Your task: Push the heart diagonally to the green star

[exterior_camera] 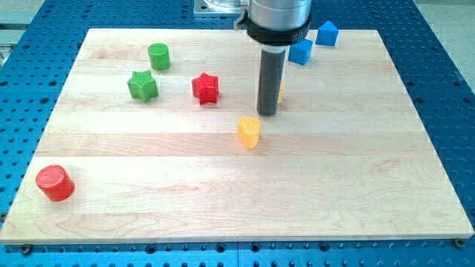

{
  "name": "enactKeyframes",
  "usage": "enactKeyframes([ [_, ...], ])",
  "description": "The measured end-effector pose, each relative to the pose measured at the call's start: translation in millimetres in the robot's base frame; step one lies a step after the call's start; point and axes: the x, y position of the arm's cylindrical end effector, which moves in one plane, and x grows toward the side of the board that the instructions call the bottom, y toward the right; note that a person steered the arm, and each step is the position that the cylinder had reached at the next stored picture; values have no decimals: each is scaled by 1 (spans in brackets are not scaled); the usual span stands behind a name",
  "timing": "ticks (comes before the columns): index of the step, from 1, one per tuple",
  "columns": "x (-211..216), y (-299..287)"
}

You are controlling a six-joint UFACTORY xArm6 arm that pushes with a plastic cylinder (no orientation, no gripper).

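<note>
A yellow heart block (249, 131) lies near the middle of the wooden board (245, 193). My tip (268, 113) stands just up and to the right of it, very close; contact cannot be told. A green star (142, 85) lies at the upper left, well left of the heart. A small yellow block (280, 93) peeks out behind the rod, mostly hidden.
A red star (205, 88) lies between the green star and my tip. A green cylinder (158, 56) sits above the green star. A red cylinder (55, 183) is at the lower left. Two blue blocks (300, 51) (326, 33) sit at the top right.
</note>
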Motion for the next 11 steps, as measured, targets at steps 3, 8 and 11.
enactKeyframes([
  [3,40,33],
  [8,66,21],
  [11,108,-115],
])
